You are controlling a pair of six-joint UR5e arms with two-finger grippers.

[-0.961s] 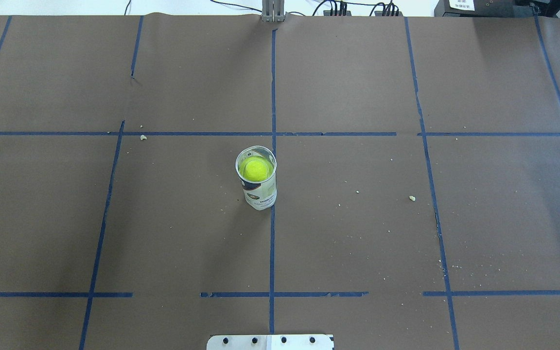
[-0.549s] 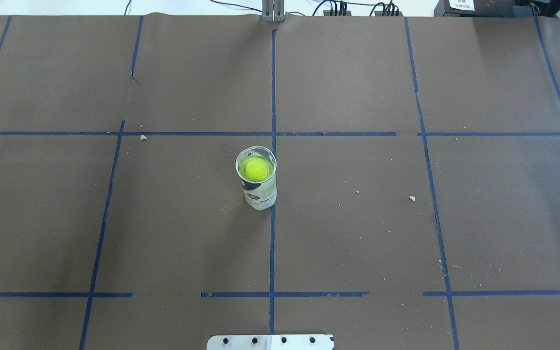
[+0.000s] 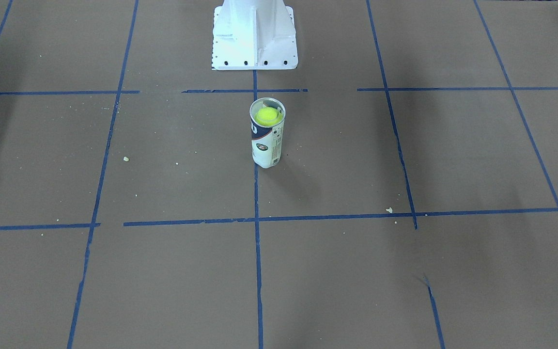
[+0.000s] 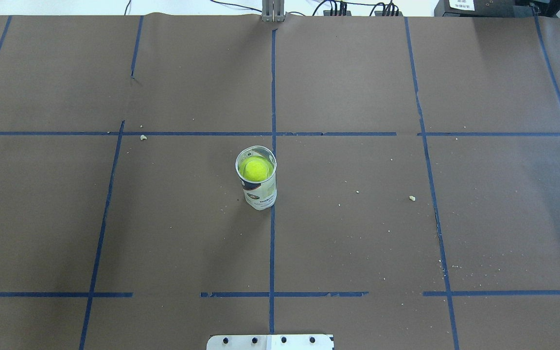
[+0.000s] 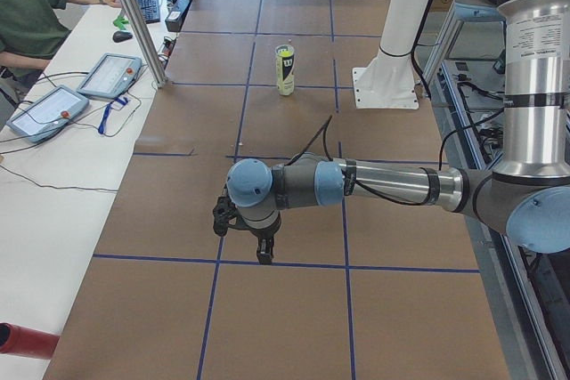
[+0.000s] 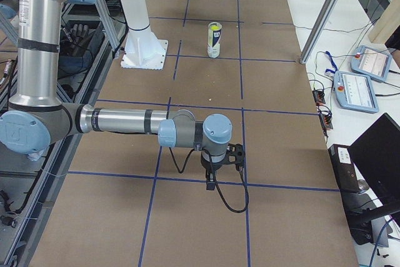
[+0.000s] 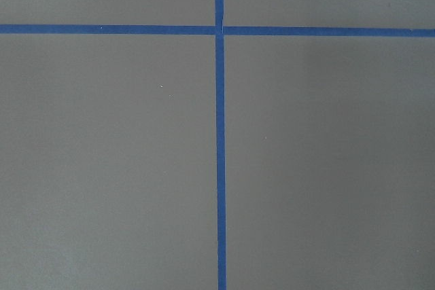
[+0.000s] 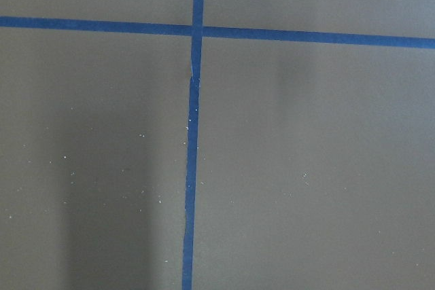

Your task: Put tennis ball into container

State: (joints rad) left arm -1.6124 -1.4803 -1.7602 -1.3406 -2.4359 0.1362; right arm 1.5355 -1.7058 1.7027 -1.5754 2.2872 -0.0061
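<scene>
- Tennis ball (image 4: 255,168) sits inside the can (image 4: 259,192), a little below the rim. It is visible through the open top in the overhead and front-facing views.
- The can stands upright on the table (image 4: 358,243), touching the centre line of tape (image 4: 272,87) and a short way in front of the white base (image 3: 255,36).
- The two side views show the can's label but little of the ball. The front-facing view shows the can's shadow falling toward the operators' side.
- The left gripper (image 5: 264,254) appears only in the left side view, pointing down over the table, well apart from the can. Its jaws stand open.
- The right gripper (image 6: 212,182) appears only in the right side view, also pointing down and well apart from the can. Its jaws stand open.
- Both wrist views show only brown covering and a cross of blue tape.
- The table is covered in brown paper, gridded with blue tape and scattered with pale crumbs (image 4: 411,198).
- An operator (image 5: 27,6) in a green shirt sits at a white bench with touch panels (image 5: 107,76).
</scene>
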